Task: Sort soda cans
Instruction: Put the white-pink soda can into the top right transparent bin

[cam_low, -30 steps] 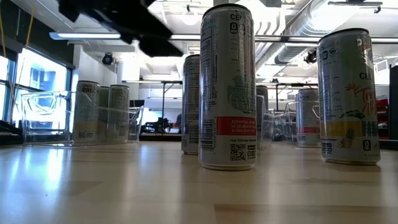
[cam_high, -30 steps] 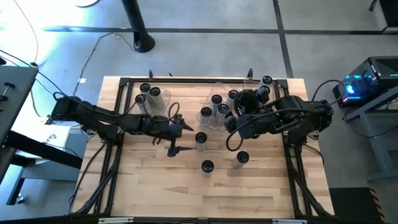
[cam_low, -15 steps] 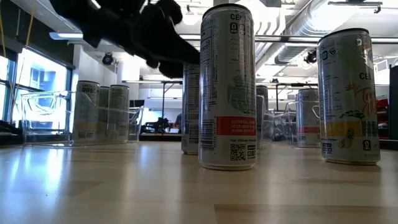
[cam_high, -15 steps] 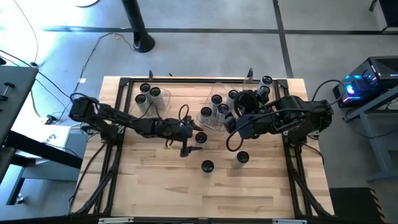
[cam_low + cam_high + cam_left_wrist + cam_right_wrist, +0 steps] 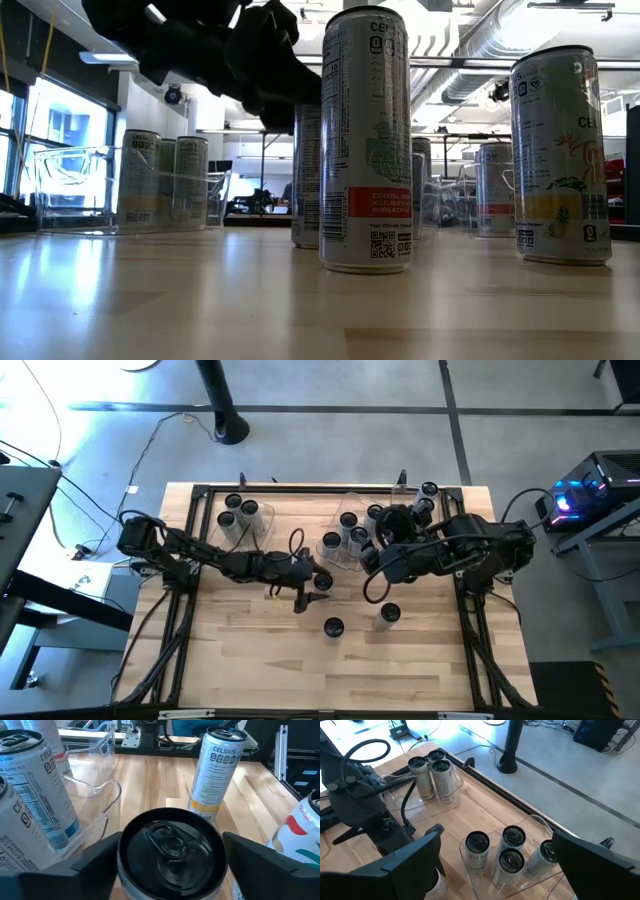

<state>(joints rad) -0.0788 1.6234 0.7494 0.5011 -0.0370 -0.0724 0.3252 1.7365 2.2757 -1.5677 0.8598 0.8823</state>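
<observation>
While the high view shows it right by our left gripper (image 5: 318, 582), the left wrist view shows a soda can (image 5: 171, 851) at mid-table between spread fingers, neither touching. Our right gripper (image 5: 381, 552) hangs spread beside the clear bin (image 5: 352, 531) of cans.

cans (image 5: 240, 512) in left bin (image 5: 262, 530), others (image 5: 332, 627) on table (image 5: 400, 670)

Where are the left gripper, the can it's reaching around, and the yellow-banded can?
left gripper (image 5: 170, 851): left wrist view, midway between its fingertips.
can between the fingers (image 5: 171, 845): left wrist view, dark top.
yellow-banded can (image 5: 216, 770): left wrist view, side label.
</observation>
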